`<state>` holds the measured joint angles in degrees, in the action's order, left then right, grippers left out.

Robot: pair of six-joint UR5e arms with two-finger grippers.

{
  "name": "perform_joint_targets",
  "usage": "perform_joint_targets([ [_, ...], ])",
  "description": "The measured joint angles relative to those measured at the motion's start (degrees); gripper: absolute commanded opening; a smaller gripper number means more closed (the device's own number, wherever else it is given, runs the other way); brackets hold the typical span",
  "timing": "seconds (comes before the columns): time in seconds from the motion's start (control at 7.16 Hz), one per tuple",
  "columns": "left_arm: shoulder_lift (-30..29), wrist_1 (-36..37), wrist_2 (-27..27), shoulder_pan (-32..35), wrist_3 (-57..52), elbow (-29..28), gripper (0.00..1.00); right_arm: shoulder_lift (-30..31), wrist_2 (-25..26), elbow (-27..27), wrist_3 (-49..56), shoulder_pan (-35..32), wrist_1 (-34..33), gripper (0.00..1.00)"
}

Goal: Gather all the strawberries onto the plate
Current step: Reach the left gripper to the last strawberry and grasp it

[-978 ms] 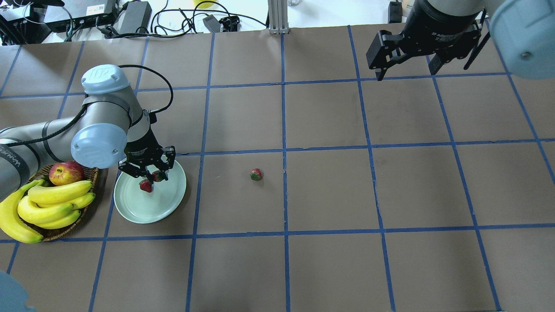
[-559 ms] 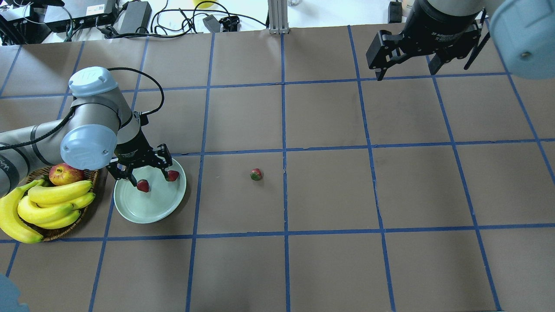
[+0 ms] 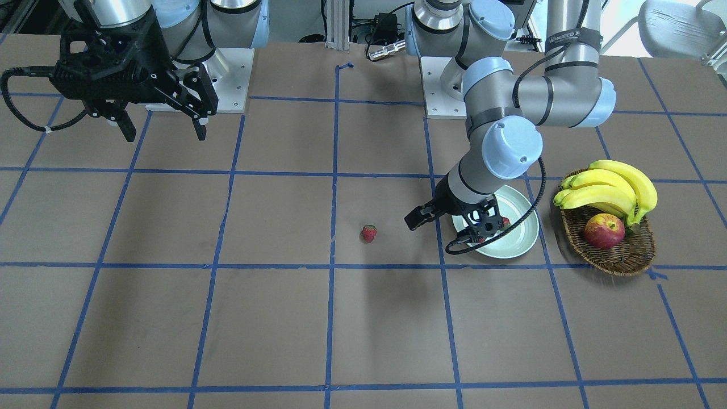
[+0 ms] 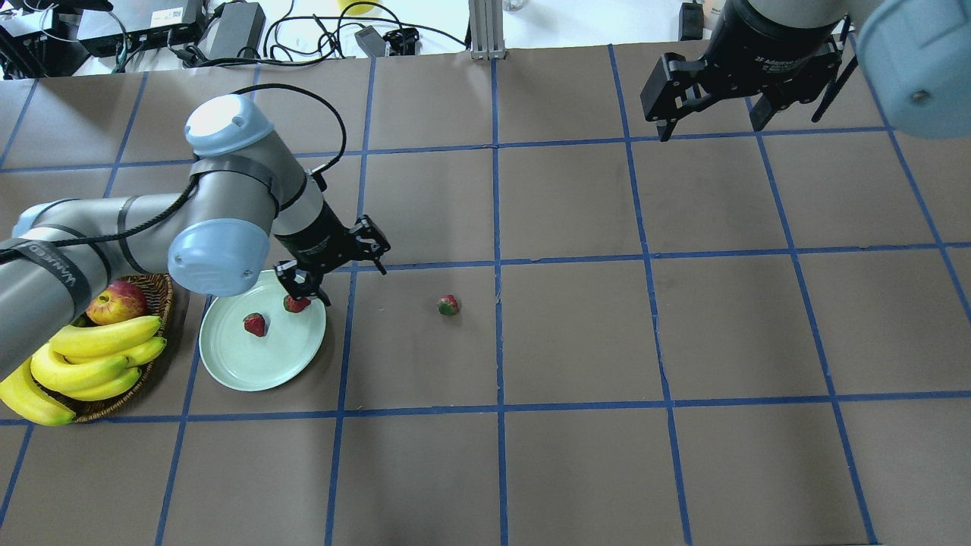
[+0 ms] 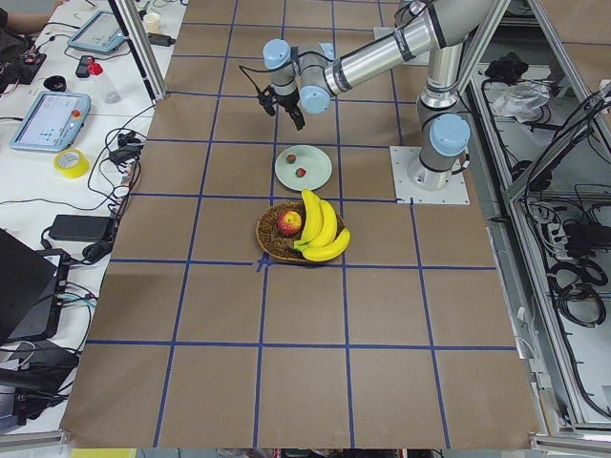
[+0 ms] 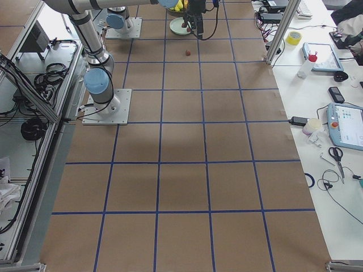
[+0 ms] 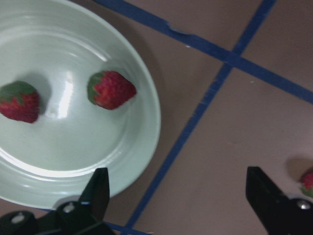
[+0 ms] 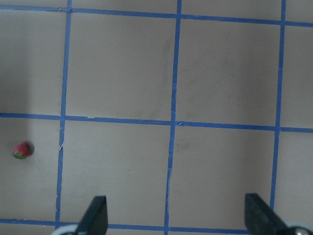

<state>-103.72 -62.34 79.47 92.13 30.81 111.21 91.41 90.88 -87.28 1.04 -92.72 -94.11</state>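
Note:
The pale green plate (image 4: 258,364) holds two strawberries (image 4: 255,324) (image 4: 296,304), which also show in the left wrist view (image 7: 19,101) (image 7: 111,89). A third strawberry (image 4: 448,305) lies on the table to the plate's right; it also shows in the front view (image 3: 369,233) and the right wrist view (image 8: 21,150). My left gripper (image 4: 347,282) is open and empty, just past the plate's right rim, between the plate and the loose strawberry. My right gripper (image 4: 709,129) is open and empty, high over the far right of the table.
A brown wicker basket (image 4: 159,303) with bananas (image 4: 91,356) and an apple (image 4: 115,302) stands just left of the plate. Cables and power bricks (image 4: 235,30) lie beyond the table's far edge. Blue tape lines grid the brown table.
My left gripper opened over the plate and left a strawberry on it, then swung right, off the plate's rim. The right arm has not moved.

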Motion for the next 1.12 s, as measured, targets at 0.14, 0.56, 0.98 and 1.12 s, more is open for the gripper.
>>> perform_joint_targets([
  [0.14, -1.14, 2.68, -1.43, 2.29, 2.85, 0.28, 1.00, 0.00, 0.00, 0.00, 0.01, 0.00, -0.01, 1.00],
  [0.56, -5.66, 8.85, -2.29, 6.97, 4.32, 0.68, 0.78, -0.01, 0.00, 0.00, -0.03, 0.00, -0.01, 1.00],
  [0.98, -9.30, 11.18, -3.21, 8.25, 4.35, 0.72, 0.00, 0.00, 0.00, 0.00, -0.03, 0.00, -0.02, 1.00],
  [1.12, -9.89, 11.90, -3.65, 8.29, 4.33, 0.61, 0.00, 0.00, 0.00, 0.00, -0.01, 0.00, -0.02, 1.00],
])
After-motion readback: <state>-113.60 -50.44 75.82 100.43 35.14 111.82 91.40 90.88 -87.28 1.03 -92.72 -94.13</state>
